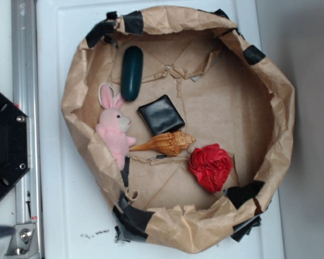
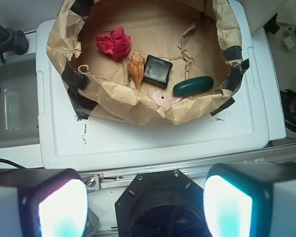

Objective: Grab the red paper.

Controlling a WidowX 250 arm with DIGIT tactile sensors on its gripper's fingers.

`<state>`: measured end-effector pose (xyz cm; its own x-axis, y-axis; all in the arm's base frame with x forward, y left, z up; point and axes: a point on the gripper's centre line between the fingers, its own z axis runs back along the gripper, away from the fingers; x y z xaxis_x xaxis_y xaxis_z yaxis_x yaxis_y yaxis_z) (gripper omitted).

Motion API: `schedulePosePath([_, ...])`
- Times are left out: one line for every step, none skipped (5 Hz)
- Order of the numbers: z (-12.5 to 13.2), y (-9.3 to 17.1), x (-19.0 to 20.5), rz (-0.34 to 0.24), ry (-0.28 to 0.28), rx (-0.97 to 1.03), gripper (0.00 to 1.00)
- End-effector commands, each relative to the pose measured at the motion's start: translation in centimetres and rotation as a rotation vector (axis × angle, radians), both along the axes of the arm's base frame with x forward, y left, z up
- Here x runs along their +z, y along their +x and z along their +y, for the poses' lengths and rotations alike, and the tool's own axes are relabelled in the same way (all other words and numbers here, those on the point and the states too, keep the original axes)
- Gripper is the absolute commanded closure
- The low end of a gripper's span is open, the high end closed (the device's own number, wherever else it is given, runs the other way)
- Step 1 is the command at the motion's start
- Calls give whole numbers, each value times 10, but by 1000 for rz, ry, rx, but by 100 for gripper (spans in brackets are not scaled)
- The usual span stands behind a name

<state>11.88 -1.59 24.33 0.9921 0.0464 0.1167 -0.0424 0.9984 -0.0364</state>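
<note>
The red paper (image 1: 210, 167) is a bright red crumpled wad lying inside a brown paper bowl (image 1: 270, 86), at its lower right in the exterior view. In the wrist view the red paper (image 2: 113, 43) lies at the bowl's far left. My gripper (image 2: 145, 207) is open and empty, its two pads wide apart at the bottom of the wrist view, high above the black robot base (image 2: 160, 207) and well short of the bowl. The gripper does not show in the exterior view.
Inside the bowl lie a pink plush bunny (image 1: 114, 129), an orange-brown conch shell (image 1: 167, 143), a black square pad (image 1: 161, 114) and a dark green oblong object (image 1: 132, 73). The bowl sits on a white lid (image 1: 59, 205). A metal rail (image 1: 22, 81) runs at the left.
</note>
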Motion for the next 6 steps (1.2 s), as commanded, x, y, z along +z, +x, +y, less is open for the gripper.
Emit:
schedulePosePath([0,0,0,0,0,0,0])
schedulePosePath([8,50,-39,-23,174,-249,0])
schedulePosePath([6,105,-65,-208,152,-238,0])
schedulePosePath([-5,145,-92,-253,110,-360,0])
schedulePosePath([-16,164,-112,-263,45,-435,0])
schedulePosePath([-32,178,-140,-234,-9,-509,0])
